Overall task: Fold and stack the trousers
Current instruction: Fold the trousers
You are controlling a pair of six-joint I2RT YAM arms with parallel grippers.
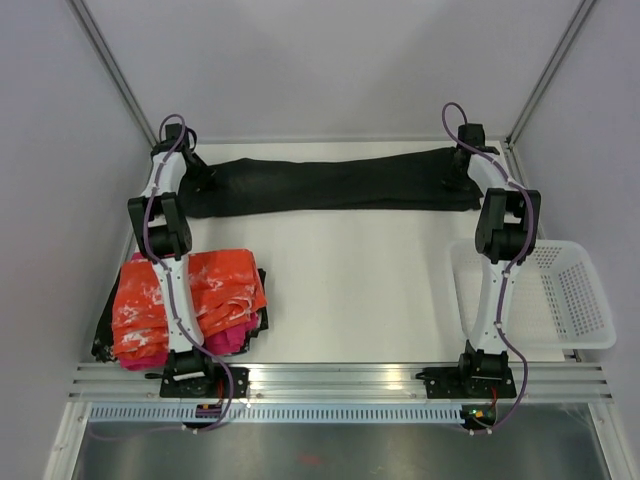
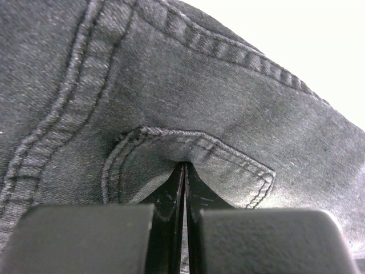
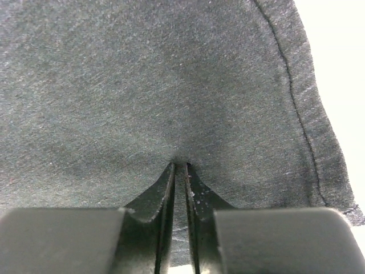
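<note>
Wrist views alone show left tool (image 2: 183, 166) and right tool (image 3: 179, 167) clamped on trousers (image 1: 330, 185).

Both arms stretched far forward; left gripper (image 2: 183, 166), right gripper (image 3: 179, 166) jaws pinched closed

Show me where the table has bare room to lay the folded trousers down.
The table is bare in its middle, bordered by the trousers at the far side, the orange-and-pink garment pile on the left and the white basket on the right. The near-left corner is crowded.
</note>
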